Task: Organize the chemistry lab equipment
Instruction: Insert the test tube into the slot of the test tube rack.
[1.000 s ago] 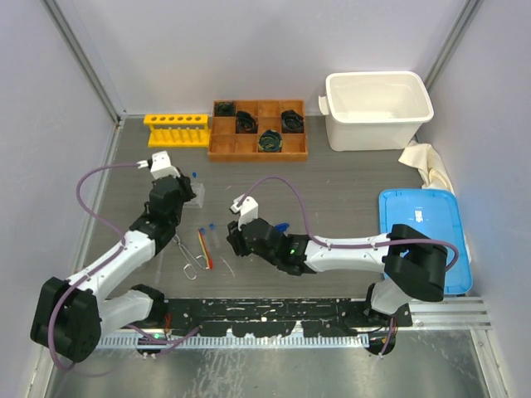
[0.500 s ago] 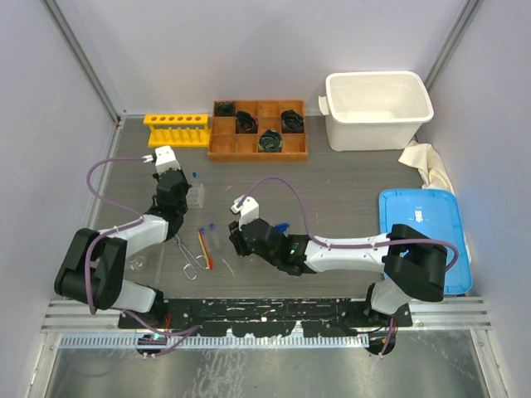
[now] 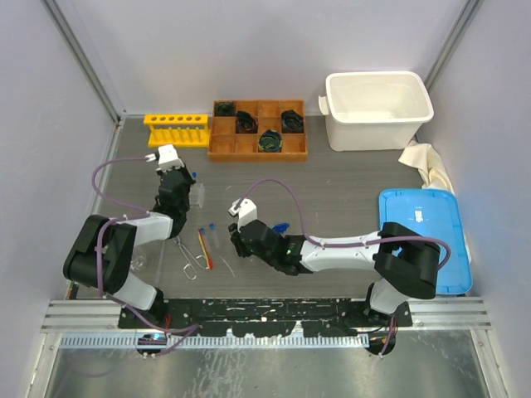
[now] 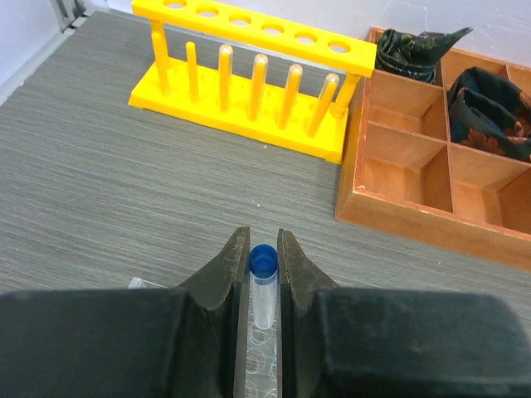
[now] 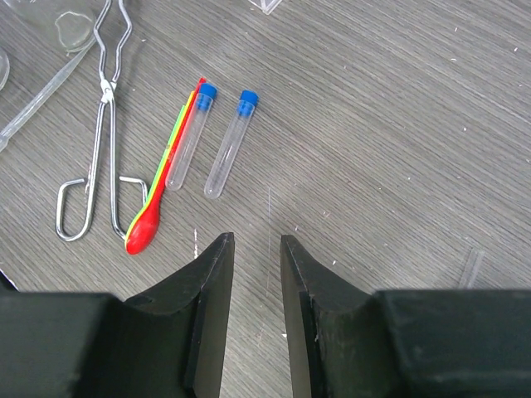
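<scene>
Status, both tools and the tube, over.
Left tool shut on blue-capped tube, facing yellow rack. Right tool open, empty, near loose tube. Path to rack open.

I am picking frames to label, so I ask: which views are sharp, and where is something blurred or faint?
Left wrist: rack and tube sharp, the dark fingers nearest the lens slightly soft. Right wrist: tongs and two tubes sharp, the clear dropper at top left faint. Top external: even light, soft shadows.

I see bare worktop (image 4: 124,182) btwn left gripper (image 4: 263,245) & rack (image 4: 216,116); wooden tray (image 4: 415,224) crowds rack's right end. Ahead of right gripper (image 5: 257,249): tubes (image 5: 231,145), tongs (image 5: 104,91) in the way.
</scene>
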`<state>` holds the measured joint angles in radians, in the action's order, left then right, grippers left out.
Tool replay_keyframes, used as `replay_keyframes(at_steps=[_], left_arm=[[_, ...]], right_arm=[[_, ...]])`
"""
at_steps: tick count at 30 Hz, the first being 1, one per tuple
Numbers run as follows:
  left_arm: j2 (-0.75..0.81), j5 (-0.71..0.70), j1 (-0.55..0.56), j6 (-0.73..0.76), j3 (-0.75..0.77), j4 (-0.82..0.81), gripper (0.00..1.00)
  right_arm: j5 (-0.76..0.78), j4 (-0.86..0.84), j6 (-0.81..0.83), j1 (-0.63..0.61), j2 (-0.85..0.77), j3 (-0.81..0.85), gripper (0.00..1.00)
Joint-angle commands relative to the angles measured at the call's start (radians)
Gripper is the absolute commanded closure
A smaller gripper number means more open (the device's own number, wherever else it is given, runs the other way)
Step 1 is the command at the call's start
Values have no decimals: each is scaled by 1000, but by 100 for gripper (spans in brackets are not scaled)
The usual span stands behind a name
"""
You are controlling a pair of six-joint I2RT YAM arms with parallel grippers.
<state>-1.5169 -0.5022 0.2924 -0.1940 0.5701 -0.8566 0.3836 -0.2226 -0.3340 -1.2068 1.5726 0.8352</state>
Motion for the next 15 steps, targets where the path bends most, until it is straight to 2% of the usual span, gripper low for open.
replay_keyframes(at_steps=[1, 15], left_arm=[[-21, 14, -5, -8, 33, -91, 100], [-68, 37, -5, -22, 49, -75, 100]], right_arm=[[15, -50, 15, 7, -3, 37, 65], [11, -50, 17, 23, -2, 33, 65]])
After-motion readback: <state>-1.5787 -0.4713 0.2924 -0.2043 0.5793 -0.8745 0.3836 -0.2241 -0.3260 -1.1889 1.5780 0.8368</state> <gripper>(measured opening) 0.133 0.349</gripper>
